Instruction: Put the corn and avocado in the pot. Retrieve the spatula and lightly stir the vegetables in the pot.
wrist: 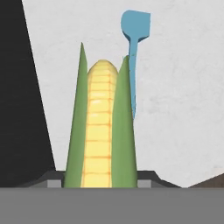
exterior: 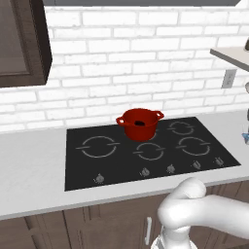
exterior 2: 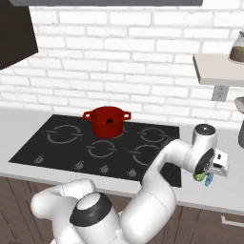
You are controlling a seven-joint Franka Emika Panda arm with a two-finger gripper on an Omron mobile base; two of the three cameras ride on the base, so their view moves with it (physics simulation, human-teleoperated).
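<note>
An ear of corn [wrist: 101, 131], yellow kernels between green husk leaves, stands up between the fingertips of my gripper [wrist: 100, 181], which is shut on it. In the right base view the gripper [exterior 2: 202, 178] hangs over the grey counter to the right of the cooktop, with a green bit of corn [exterior 2: 197, 177] showing under the hand. A blue spatula [wrist: 134, 39] lies on the counter just beyond the corn. The red pot [exterior: 141, 131] [exterior 2: 102, 127] stands at the back middle of the cooktop, far left of the gripper. Inside it sits the dark avocado [exterior: 140, 123] [exterior 2: 110, 121].
The black cooktop [exterior: 107, 165] [exterior 2: 52, 147] has knobs along its front edge. A wall shelf [exterior 2: 217, 71] carrying a jar [exterior 2: 237, 47] juts out above the gripper's side. An outlet [exterior 2: 219, 93] sits under it. A dark cabinet [exterior: 22, 44] hangs at the upper left.
</note>
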